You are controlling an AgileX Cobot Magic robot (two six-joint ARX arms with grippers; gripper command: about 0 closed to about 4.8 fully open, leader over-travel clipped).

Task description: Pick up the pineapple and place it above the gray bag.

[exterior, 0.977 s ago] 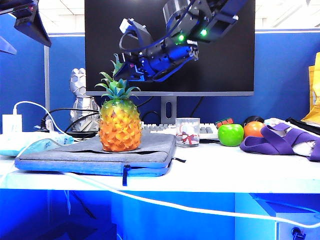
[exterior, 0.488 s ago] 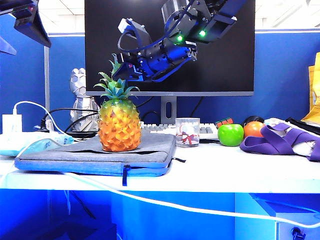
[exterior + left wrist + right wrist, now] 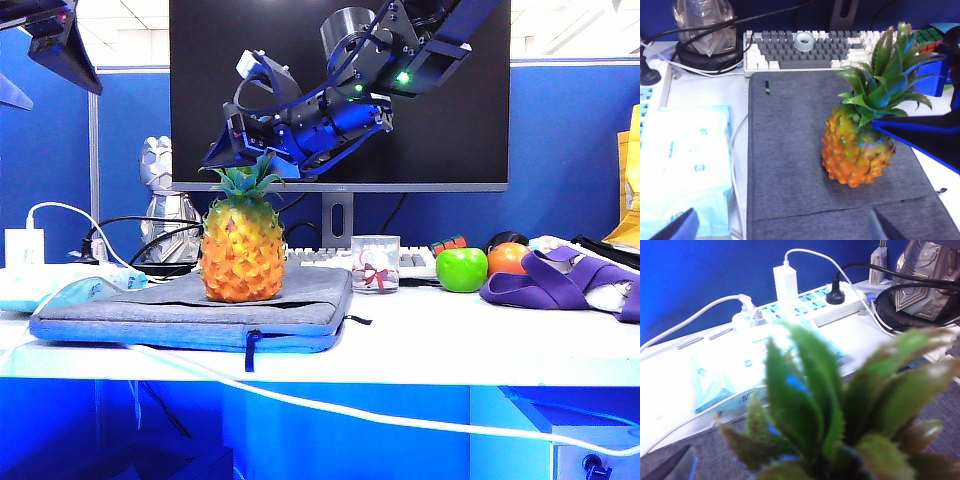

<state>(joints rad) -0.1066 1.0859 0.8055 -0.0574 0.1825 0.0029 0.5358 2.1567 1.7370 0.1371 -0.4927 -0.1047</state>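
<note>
The right gripper's fingers [image 3: 228, 150] stand apart around the upright pineapple's [image 3: 240, 250] leaf crown, directly above it. The pineapple sits on the gray bag [image 3: 190, 310]. The left gripper's fingers [image 3: 682, 227] are spread wide, off to the side.

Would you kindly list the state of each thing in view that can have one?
pineapple: upright on the gray bag, not held.
gray bag: lying flat on the desk, zipper closed.
right gripper: open, at the pineapple's leaf crown.
left gripper: open, empty, held in the air off to the left side.
monitor: screen dark.
green apple: resting on the desk beside the orange fruit.
</note>
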